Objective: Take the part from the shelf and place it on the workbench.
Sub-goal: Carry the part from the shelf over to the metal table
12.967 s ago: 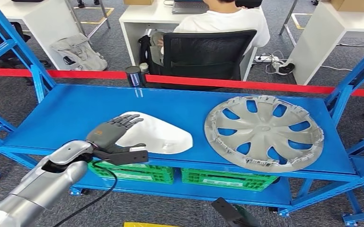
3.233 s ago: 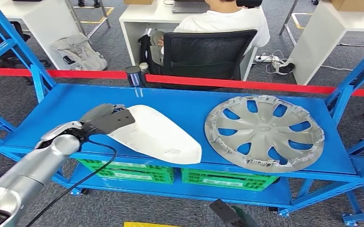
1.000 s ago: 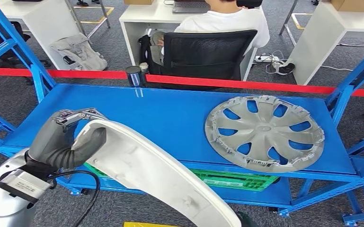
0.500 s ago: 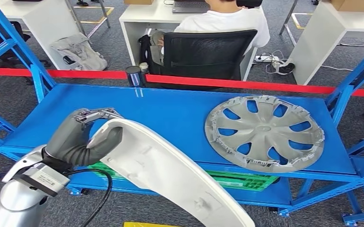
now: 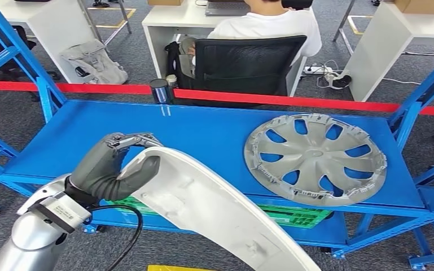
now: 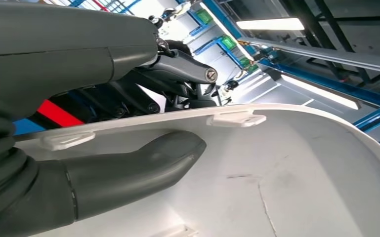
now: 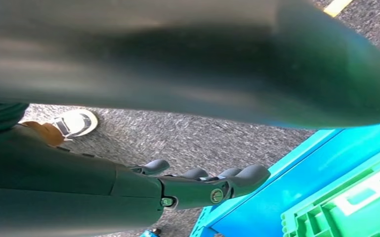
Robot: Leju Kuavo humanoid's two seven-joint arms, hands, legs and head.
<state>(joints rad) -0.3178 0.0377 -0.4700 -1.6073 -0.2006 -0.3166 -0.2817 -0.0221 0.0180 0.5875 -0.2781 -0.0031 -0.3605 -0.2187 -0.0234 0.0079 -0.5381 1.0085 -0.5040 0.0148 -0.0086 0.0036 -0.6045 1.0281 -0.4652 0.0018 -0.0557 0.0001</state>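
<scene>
My left hand [image 5: 112,165] grips the white curved part [image 5: 203,209] by its upper edge, thumb on the inner side and fingers over the rim. The part is lifted off the blue shelf [image 5: 203,127] and hangs in front of it, its inner face with small clips toward me, its lower end running out of the bottom of the head view. In the left wrist view the left hand's thumb [image 6: 128,168] presses on the white part [image 6: 301,173]. My right hand [image 7: 192,187] hangs low beside the rack, fingers stretched out and holding nothing.
A silver hubcap [image 5: 315,157] lies on the shelf's right half. Green crates [image 5: 285,215] sit on the lower level. A red tape barrier [image 5: 293,100] runs behind the shelf, and beyond it a person sits in a black chair [image 5: 248,62] at a desk.
The part, which lay flat on the shelf under my left hand, has been gripped, lifted and tipped toward me. Over the last second hand and part have drifted a little to the right.
</scene>
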